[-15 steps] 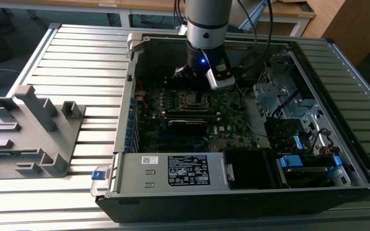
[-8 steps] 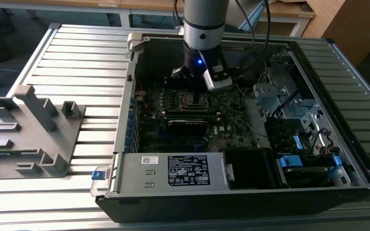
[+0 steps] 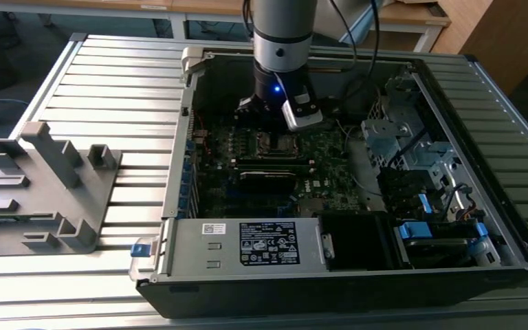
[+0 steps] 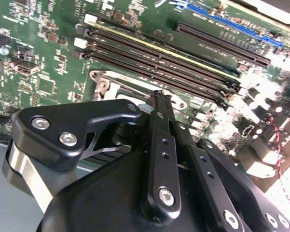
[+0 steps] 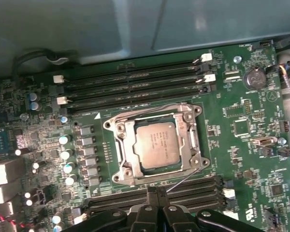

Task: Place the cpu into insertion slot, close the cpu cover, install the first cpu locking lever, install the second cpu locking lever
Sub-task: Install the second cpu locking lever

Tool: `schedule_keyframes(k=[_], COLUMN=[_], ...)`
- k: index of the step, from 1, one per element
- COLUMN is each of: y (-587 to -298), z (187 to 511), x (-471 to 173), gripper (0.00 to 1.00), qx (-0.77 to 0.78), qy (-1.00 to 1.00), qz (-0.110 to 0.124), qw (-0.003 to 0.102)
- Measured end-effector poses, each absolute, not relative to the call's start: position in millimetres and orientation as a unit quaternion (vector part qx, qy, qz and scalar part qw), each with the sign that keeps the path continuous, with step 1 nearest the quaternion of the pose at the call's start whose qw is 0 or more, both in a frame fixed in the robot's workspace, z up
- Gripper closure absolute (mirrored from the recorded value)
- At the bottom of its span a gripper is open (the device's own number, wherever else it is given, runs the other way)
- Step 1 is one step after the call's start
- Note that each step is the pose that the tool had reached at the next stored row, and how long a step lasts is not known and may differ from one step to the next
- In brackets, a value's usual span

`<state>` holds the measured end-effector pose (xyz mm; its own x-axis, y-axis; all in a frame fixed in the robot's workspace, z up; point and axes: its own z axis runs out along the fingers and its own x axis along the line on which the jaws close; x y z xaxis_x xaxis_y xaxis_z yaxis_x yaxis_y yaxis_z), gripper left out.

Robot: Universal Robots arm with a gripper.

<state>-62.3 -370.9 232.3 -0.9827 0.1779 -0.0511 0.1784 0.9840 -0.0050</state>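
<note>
A workshop or lab bench for computer assembly.
An open computer case [image 3: 337, 172] lies on a slatted metal table [image 3: 117, 89]; beside it a grey fixture [image 3: 39, 185], behind it wooden desks [image 3: 411, 17].

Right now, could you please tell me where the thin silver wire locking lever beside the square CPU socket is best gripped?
Probably at its free end: the thin silver wire locking lever slants out from a corner of the square metal cpu cover towards the black gripper, standing clear of the frame there. Come from the gripper's side, pinching across the wire.
</note>
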Motion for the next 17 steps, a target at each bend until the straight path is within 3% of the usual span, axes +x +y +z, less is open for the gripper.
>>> schedule_keyframes(k=[17], y=[-372.3], z=[232.2], x=[-63.6], gripper=[0.90], qx=[0.089], qy=[0.996], qz=[-0.006], qw=[0.025])
